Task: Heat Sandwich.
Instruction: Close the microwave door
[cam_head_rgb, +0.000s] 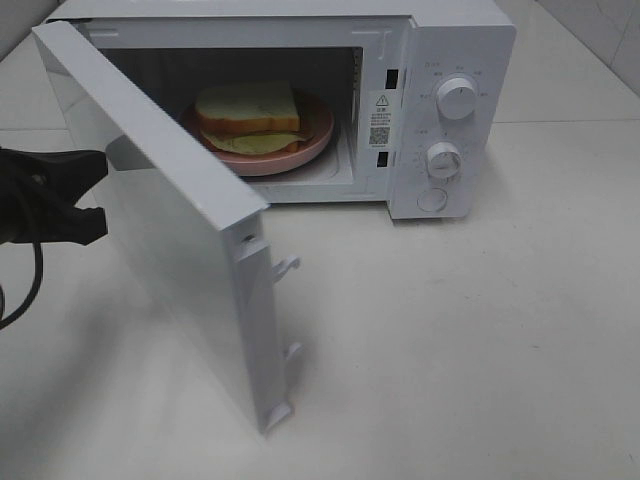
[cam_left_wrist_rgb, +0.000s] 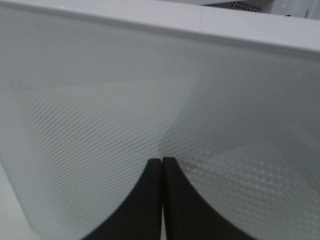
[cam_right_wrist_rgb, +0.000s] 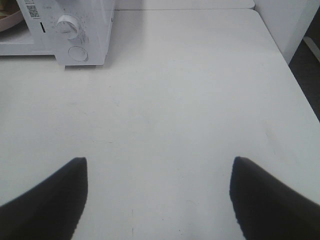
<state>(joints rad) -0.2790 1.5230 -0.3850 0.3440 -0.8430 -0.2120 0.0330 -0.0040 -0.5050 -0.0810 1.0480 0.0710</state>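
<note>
The sandwich (cam_head_rgb: 248, 115), thick white bread with red and yellow-green filling, lies on a round pink plate (cam_head_rgb: 300, 150) inside the open white microwave (cam_head_rgb: 455, 40). The microwave door (cam_head_rgb: 170, 220) stands swung out toward the front left. My left gripper (cam_head_rgb: 80, 195) is at the door's outer face, its tips hidden behind the door edge in the high view. In the left wrist view the gripper (cam_left_wrist_rgb: 162, 167) is shut and empty, with the tips against the door's dotted window (cam_left_wrist_rgb: 100, 125). My right gripper (cam_right_wrist_rgb: 159, 170) is open and empty over the bare table, out of the high view.
The microwave's control panel has two knobs (cam_head_rgb: 457, 98) and a round button (cam_head_rgb: 432, 199); it also shows in the right wrist view (cam_right_wrist_rgb: 67, 25). The white table (cam_head_rgb: 470, 340) stretches to the front and right; its right edge (cam_right_wrist_rgb: 292, 65) shows in the right wrist view.
</note>
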